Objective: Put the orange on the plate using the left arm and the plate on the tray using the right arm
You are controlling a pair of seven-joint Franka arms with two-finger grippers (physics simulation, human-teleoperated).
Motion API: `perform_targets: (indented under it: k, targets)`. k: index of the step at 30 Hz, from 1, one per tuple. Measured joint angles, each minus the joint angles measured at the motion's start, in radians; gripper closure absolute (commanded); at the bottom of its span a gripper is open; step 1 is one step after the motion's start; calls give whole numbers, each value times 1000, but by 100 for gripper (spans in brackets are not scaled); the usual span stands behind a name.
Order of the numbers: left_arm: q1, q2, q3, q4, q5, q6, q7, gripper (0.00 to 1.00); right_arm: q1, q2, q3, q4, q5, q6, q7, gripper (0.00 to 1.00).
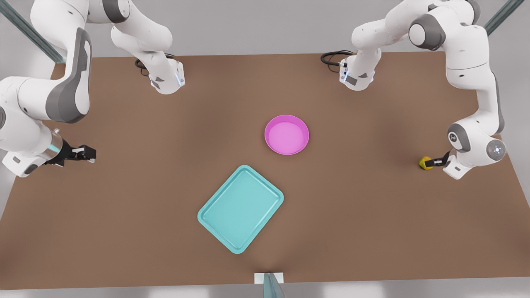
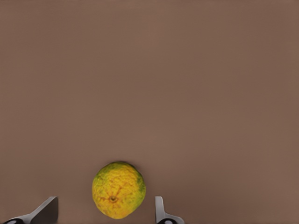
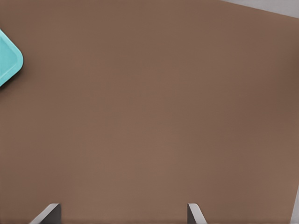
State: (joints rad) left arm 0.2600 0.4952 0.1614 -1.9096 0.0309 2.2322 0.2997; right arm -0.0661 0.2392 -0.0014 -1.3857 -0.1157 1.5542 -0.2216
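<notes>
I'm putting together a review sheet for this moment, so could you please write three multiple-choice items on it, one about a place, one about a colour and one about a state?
1. Where is the orange?
A. On the plate
B. On the table, between the left pincer's fingers
C. On the tray

2. What colour is the plate?
A. Magenta-pink
B. Teal
C. White

3. What is the right pincer doing?
A. Gripping the plate
B. Gripping the tray
C. Open over bare table

Key: 1 B, the left wrist view shows the left pincer straddling it, fingers apart; 2 A, the tray is the teal one; 3 C, brown table lies between its spread fingers.
</notes>
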Motion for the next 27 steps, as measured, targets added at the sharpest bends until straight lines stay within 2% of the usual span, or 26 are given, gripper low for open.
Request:
perform_targets:
  k: [17, 18, 19, 27]
  targets:
    - [16, 124, 0, 4, -3, 66, 98, 1, 0, 15, -4, -2, 0, 1, -14, 0]
    - [16, 125, 0, 3, -3, 68, 101, 18, 0, 15, -4, -2, 0, 1, -15, 0]
    - [16, 125, 1, 3, -1, 68, 103, 26, 0, 15, -4, -2, 0, 1, -16, 0]
    - [7, 89, -1, 3, -1, 34, 117, 26, -2, 16, -7, -2, 1, 2, -21, 0]
